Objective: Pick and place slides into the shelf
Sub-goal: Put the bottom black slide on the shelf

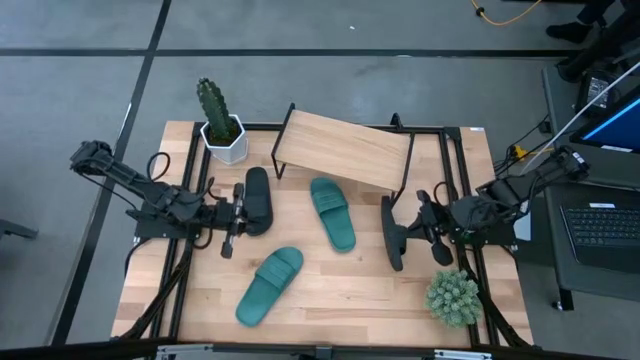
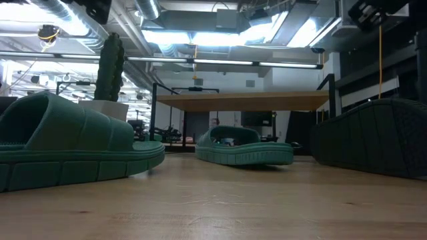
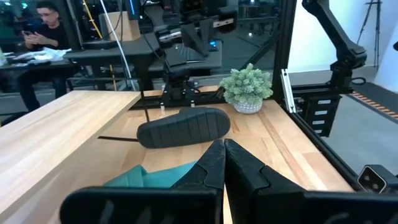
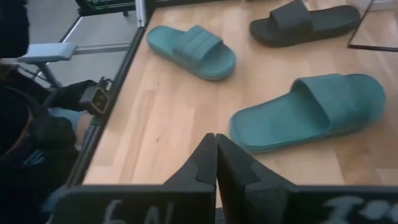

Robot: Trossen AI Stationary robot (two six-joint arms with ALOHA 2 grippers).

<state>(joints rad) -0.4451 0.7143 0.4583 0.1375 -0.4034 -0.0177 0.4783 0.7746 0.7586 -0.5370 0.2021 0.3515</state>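
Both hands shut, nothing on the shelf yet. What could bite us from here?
1. The black rubber slide by the right hand lies on its edge, so a grasp may slip or knock it flat.
2. The light wooden shelf sits skewed and one teal rubber slide lies close in front, so a carried slide might bump it.
3. The potted cactus stands beside the shelf's end; the left hand may clip it.

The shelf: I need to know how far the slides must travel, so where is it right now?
In the high view the shelf stands at the table's far edge, centred, right of the potted cactus, with one teal slide just in front.
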